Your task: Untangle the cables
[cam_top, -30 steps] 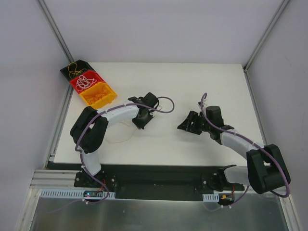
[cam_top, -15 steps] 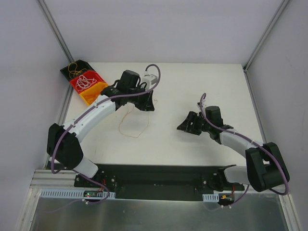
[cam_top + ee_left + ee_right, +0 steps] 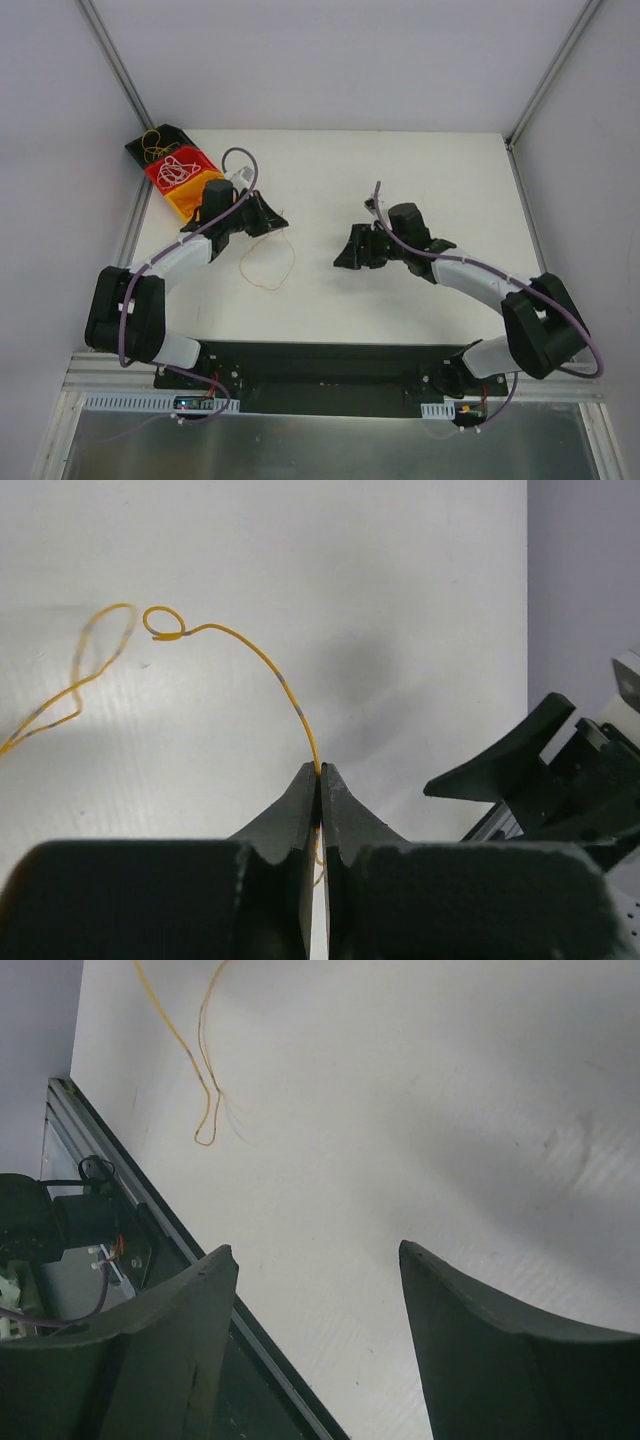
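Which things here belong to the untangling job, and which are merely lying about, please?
Job:
orange cable, pinched in the left hand
white cable in the red bin
yellow cable in the black bin

Lying about:
orange bin
right hand, open and empty

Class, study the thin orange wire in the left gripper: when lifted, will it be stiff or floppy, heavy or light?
The orange wire probably flops: it trails from the left gripper in loose curves and a curl. Hair-thin, so likely very light. Pinched only at the tips, it might slip.
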